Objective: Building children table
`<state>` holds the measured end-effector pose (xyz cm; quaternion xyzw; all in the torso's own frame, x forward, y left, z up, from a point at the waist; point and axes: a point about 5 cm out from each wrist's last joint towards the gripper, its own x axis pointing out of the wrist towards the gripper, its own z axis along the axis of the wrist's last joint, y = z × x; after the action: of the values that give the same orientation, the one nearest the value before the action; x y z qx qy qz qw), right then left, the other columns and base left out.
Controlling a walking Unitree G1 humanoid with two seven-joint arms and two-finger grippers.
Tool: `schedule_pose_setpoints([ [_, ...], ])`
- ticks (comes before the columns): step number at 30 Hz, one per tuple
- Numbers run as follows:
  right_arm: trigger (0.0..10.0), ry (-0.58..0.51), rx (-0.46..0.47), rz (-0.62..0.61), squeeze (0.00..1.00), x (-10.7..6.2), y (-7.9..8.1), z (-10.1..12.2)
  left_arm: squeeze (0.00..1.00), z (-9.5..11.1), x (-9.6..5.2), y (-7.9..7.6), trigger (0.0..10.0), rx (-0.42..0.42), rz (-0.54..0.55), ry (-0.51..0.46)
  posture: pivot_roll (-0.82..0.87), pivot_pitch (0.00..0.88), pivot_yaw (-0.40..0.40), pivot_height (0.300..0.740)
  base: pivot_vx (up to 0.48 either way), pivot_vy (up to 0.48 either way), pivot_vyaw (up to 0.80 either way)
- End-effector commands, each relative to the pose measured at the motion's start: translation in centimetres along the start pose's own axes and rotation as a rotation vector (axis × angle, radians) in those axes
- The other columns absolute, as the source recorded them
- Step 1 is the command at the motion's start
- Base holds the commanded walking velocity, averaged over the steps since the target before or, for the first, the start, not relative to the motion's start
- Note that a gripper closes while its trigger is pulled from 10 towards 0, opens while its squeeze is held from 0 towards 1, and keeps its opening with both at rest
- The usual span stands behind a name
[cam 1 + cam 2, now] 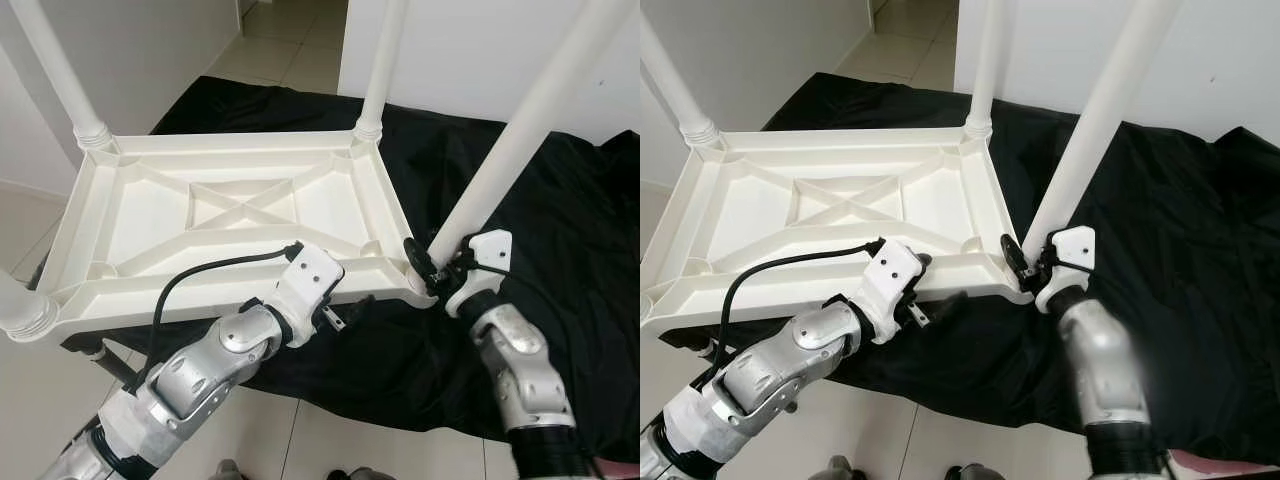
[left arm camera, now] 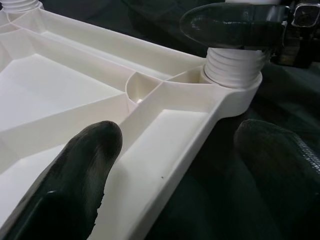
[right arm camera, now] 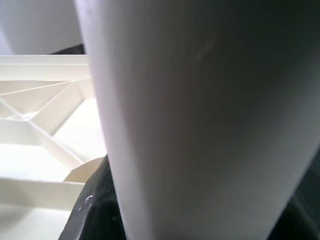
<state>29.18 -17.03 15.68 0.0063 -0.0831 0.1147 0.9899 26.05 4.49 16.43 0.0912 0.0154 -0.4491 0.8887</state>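
A white plastic children's table (image 1: 150,215) lies upside down on a black cloth (image 1: 560,230). Its near right leg (image 1: 520,130) leans up and to the right from the corner socket (image 2: 234,70). My right gripper (image 1: 425,268) is shut on this leg just above the socket; the leg (image 3: 200,120) sits very close in the right wrist view. My left gripper (image 1: 350,308) is at the table's near rim, left of that corner. It is open, with one finger (image 2: 75,185) over the inside and the other over the cloth.
Three more legs stand in the other corners: far left (image 1: 60,70), far right (image 1: 385,60), near left (image 1: 20,310). Tiled floor (image 1: 330,440) lies in front of the cloth. White walls (image 1: 480,50) rise behind.
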Motion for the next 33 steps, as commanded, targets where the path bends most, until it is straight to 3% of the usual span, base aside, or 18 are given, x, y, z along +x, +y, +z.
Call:
schedule_pose_setpoints([
  [1, 10.0, 0.072, 0.049, -0.125, 0.00, -0.6, 0.3, -1.1, 0.00, 0.0, -0.1, -0.6, 10.0, 0.013, -0.213, 0.003, -0.02, 0.118, -0.031, 0.740, 0.000, 0.000, 0.00],
  [2, 10.0, 0.072, 0.049, -0.125, 0.00, -0.6, 0.3, -1.1, 0.00, 0.0, -0.1, -0.6, 10.0, 0.013, -0.213, 0.003, -0.02, 0.118, -0.031, 0.740, 0.000, 0.000, 0.00],
  [8, 10.0, 0.102, 0.061, -0.468, 0.00, -1.8, 1.4, -1.5, 0.00, 0.1, -0.1, 0.0, 10.0, 0.025, -0.203, 0.003, -0.02, 0.116, -0.033, 0.740, 0.000, 0.000, 0.00],
  [10, 10.0, 0.112, 0.069, -0.506, 0.00, -1.9, 1.8, -1.7, 0.00, 0.1, 0.0, 0.0, 10.0, 0.028, -0.202, 0.002, -0.02, 0.116, -0.033, 0.740, 0.000, 0.000, 0.00],
  [15, 10.0, 0.123, 0.083, -0.526, 0.00, -1.7, 3.1, -1.4, 0.00, 0.3, 0.0, 0.2, 10.0, 0.029, -0.203, -0.001, -0.02, 0.114, -0.028, 0.740, 0.000, 0.000, 0.00],
  [28, 10.0, 0.113, 0.083, -0.563, 0.00, -1.7, 2.6, -1.1, 0.00, 0.2, 0.0, -0.4, 10.0, 0.038, -0.243, -0.002, -0.02, 0.120, -0.027, 0.740, 0.000, 0.000, 0.00],
  [29, 10.0, 0.095, 0.091, -0.549, 1.00, -1.7, 2.6, -0.9, 0.00, 0.2, -0.1, -0.4, 10.0, 0.039, -0.244, -0.003, -0.02, 0.122, -0.027, 0.740, 0.000, 0.000, 0.00],
  [33, 10.0, 0.075, 0.083, -0.538, 1.00, -1.7, 2.4, -0.7, 0.00, 0.2, -0.1, -0.5, 10.0, 0.040, -0.245, -0.004, -0.02, 0.122, -0.028, 0.740, 0.000, 0.000, 0.00],
])
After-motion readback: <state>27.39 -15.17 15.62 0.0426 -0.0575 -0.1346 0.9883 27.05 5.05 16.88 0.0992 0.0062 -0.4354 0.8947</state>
